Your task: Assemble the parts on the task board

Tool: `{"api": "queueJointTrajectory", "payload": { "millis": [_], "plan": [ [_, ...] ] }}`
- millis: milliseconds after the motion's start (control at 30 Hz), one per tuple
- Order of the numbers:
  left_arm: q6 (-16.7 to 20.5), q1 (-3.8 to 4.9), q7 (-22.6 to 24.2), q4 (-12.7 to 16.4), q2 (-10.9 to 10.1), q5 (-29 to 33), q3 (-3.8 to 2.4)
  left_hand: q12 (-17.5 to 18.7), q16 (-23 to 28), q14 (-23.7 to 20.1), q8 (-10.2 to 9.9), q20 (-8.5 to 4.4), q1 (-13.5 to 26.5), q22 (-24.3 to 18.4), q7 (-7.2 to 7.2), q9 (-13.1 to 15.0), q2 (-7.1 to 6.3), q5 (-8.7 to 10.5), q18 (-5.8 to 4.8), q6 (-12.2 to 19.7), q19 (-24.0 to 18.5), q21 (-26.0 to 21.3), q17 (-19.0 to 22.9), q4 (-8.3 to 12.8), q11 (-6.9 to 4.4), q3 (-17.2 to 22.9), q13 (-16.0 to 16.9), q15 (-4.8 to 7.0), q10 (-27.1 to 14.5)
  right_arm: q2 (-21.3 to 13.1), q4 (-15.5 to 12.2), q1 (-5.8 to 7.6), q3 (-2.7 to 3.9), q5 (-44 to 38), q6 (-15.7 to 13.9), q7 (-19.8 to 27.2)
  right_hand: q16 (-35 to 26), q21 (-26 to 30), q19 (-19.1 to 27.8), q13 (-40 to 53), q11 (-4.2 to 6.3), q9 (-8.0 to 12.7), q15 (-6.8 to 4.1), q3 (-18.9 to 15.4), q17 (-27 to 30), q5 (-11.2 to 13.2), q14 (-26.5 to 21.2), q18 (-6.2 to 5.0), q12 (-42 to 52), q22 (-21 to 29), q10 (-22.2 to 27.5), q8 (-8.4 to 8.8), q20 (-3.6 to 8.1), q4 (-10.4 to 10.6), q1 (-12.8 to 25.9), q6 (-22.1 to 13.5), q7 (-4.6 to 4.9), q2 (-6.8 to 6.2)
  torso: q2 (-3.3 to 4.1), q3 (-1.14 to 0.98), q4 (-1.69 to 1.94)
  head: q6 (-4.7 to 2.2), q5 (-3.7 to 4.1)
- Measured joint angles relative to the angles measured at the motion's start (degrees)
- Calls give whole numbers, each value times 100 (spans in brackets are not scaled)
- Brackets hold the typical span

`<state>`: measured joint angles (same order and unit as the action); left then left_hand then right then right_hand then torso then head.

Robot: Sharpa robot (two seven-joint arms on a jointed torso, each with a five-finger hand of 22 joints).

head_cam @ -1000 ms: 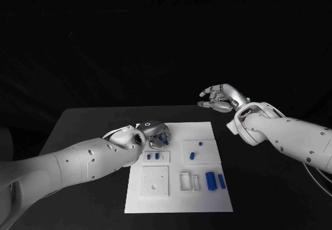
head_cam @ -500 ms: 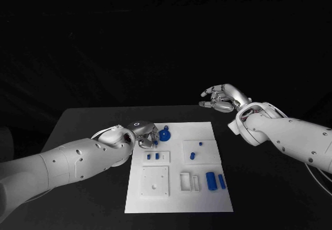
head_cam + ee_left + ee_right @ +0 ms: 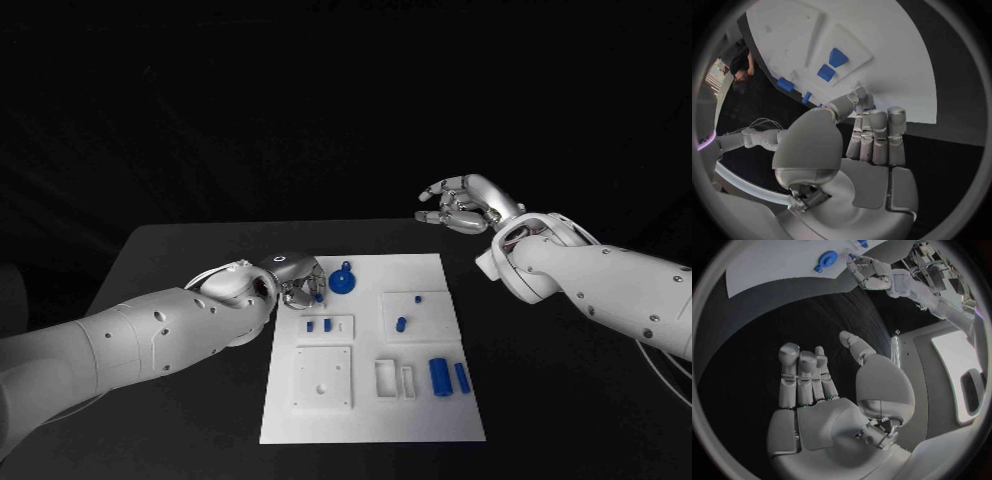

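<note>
Your left hand (image 3: 296, 279) rests low, fingers closed on a small blue peg, at the task board's (image 3: 433, 420) far left edge just beside the round blue part (image 3: 342, 280) lying there, while your right hand (image 3: 462, 205) hangs open beyond the table (image 3: 173, 250).

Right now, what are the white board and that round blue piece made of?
The task board looks like matte white plastic: flat, even, with moulded recesses. The round blue piece seems to be smooth plastic too, uniformly coloured, with a faint sheen. Neither can be confirmed by look alone.
</note>
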<state>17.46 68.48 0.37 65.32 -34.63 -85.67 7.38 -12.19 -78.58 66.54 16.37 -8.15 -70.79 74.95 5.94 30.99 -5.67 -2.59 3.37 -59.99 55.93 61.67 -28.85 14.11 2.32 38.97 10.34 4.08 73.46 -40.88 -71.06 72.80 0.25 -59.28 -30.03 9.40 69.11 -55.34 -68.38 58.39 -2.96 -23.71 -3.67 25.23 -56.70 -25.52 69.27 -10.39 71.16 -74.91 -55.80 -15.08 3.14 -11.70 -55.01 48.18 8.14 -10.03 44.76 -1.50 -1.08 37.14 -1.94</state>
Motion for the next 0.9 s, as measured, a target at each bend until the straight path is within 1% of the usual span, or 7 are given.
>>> {"api": "queueJointTrajectory", "payload": {
  "millis": [467,733,900],
  "plan": [
    [-105,-1,-27,43,-1,1,1,4,0,0,-11,9,-3,-1,-2,-1,-4,2,0,3,7,0,5,16,-1,14,2,-1,0,-2,2,0,0,0,0,0,0,0,14,1,0,0,0,0,1,0,0,0,0,0,0,0,12,0,0,-9,-9,0,1,-10,-7,21,-13],
    [-136,-1,-59,77,-7,1,2,4,0,1,-24,18,32,-2,-23,-9,0,-24,0,-6,16,0,8,16,-2,14,6,-1,-1,-12,2,0,0,0,0,0,0,0,16,-4,0,0,0,0,6,0,0,0,0,0,0,0,9,0,0,-10,-9,0,0,-10,-5,26,-14],
    [-159,-1,-68,96,-2,1,1,4,0,2,-3,1,32,-2,-24,-11,0,-24,0,-5,35,0,10,16,-4,14,6,-2,-3,-10,2,0,0,0,0,0,0,0,22,-4,0,0,0,0,6,0,0,1,0,-4,0,0,3,0,0,-15,-5,0,0,-10,-5,28,-13]
  ]
}}
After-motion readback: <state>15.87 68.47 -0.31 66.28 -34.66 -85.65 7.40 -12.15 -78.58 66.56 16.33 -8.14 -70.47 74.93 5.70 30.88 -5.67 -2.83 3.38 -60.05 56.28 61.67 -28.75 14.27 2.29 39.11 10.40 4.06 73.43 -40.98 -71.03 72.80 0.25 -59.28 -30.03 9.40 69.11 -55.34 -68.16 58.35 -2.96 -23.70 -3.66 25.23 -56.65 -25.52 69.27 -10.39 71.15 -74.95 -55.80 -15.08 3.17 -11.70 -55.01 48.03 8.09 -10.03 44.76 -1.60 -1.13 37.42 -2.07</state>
